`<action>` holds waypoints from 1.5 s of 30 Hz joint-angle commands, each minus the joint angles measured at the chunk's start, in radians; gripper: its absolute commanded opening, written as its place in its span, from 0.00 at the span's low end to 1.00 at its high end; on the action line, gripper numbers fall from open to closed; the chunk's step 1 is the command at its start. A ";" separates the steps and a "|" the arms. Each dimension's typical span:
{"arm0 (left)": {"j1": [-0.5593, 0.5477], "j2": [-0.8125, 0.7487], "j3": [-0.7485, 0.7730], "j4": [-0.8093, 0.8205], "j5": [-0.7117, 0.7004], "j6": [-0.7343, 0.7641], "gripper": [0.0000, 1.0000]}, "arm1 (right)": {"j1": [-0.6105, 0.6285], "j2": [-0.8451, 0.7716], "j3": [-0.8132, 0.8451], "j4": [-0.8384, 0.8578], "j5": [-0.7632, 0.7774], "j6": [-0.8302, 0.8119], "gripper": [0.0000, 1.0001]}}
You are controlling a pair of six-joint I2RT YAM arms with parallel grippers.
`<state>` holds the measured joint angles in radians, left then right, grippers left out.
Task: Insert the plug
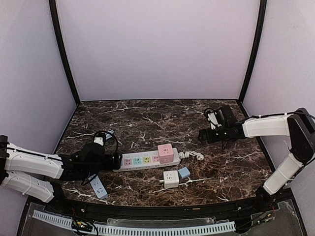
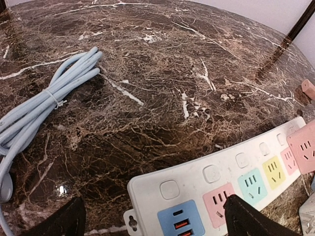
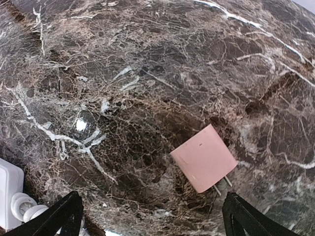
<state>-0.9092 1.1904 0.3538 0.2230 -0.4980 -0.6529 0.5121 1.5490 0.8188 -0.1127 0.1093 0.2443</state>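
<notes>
Starting left: my left pincer (image 1: 117, 160) hangs low at the left end of the long white power strip with pastel sockets (image 1: 142, 161). Its jaws are spread wide, black fingers (image 2: 253, 221) either side of that end, gripping nothing. A bundled pale-blue cable (image 2: 44, 98) lies off beyond the strip's left end. On the near side of the strip, a small blue-grey adapter (image 1: 98, 187) lies on the dark marble table (image 1: 147, 118).

Moving along, a pink cube socket (image 1: 166, 153) sits on the strip's right end. In front of it are a white cube adapter (image 1: 171, 179) and a little pale-blue block (image 1: 184, 172), just beside each other. A white coiled cord (image 1: 192, 156) trails off the strip's right end.

Now the plug: the flat pink plug (image 3: 204, 157) lies on the marble past the strip's right end. In my wrist view its long axis runs diagonally, two metal prongs pointing down-right. It sits ahead of my right pincer (image 3: 152, 223), outside the fingertips and nearer the finger on that view's right. That pincer is fully spread, touching nothing.
</notes>
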 commanded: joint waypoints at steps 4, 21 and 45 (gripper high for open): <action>-0.004 -0.117 -0.053 -0.065 -0.020 0.106 0.99 | -0.087 -0.041 0.062 -0.021 -0.236 -0.364 0.99; -0.004 -0.260 -0.130 -0.015 0.029 0.158 0.97 | -0.195 0.143 0.308 -0.276 -0.321 -0.822 0.99; -0.005 -0.261 -0.131 -0.002 0.069 0.168 0.94 | -0.242 0.320 0.445 -0.458 -0.327 -0.827 0.88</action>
<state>-0.9092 0.9428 0.2382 0.2188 -0.4335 -0.4976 0.2745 1.9099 1.2926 -0.5518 -0.1913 -0.6010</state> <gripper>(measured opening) 0.939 0.895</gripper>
